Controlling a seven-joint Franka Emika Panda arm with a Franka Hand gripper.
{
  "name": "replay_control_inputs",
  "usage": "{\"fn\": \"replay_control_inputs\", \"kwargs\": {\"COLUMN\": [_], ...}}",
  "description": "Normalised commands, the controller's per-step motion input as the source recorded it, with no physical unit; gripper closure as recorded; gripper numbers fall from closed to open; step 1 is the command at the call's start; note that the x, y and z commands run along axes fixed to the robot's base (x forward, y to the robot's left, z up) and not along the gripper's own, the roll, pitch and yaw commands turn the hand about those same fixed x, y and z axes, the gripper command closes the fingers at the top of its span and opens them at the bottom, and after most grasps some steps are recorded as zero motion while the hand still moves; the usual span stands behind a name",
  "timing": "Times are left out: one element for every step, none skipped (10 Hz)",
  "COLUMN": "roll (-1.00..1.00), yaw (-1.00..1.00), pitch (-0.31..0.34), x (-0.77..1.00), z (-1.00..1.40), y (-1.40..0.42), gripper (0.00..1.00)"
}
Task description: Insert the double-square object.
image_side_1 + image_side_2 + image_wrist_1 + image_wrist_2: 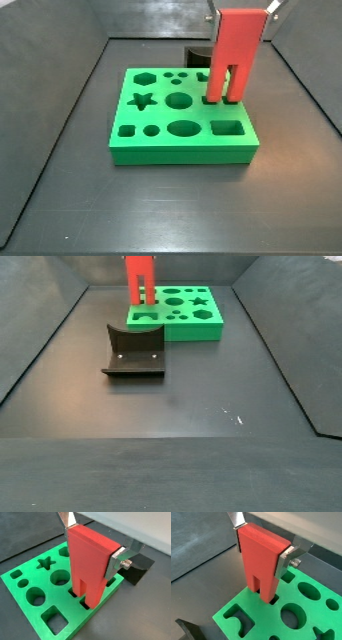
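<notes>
The double-square object (88,559) is a tall bright-red piece, held upright in my gripper (93,541). The silver fingers (117,560) are shut on its solid upper part, one on each narrow side. Its two legs point down, and their tips sit just off the twin square holes at the edge of the green board (37,587). Both wrist views show the hold, with the red piece (261,559) over the board (308,614). In both side views the piece (234,55) (139,278) stands upright on the board (174,135) (187,316), with the gripper (243,10) at its top.
The green board has several other shaped holes, including a star (140,100), circles and a square (227,127). The dark fixture (134,351) stands on the floor beside the board; it also shows in other views (137,568) (198,55). Dark bin walls surround the floor.
</notes>
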Motion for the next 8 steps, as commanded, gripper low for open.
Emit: {"fn": "replay_control_inputs", "kwargs": {"roll": [-0.04,-0.05,-0.07,-0.02,-0.06,-0.05,-0.06,-0.06], "yaw": [-0.1,-0.06,-0.01,0.0,0.0,0.0,0.0,0.0], "pitch": [0.0,-0.01,-0.011,0.0,0.0,0.0,0.0,0.0], "x": [-0.22,-0.23,-0.09,0.0,0.0,0.13,0.13,0.08], "z": [-0.07,0.0,-0.01,-0.09,-0.06,-0.22,-0.2,-0.21], "y": [0.0,0.0,0.0,-0.01,-0.08,-0.11,-0.12,-0.07], "gripper": [1.0,1.0,1.0,1.0,1.0,1.0,1.0,1.0]}}
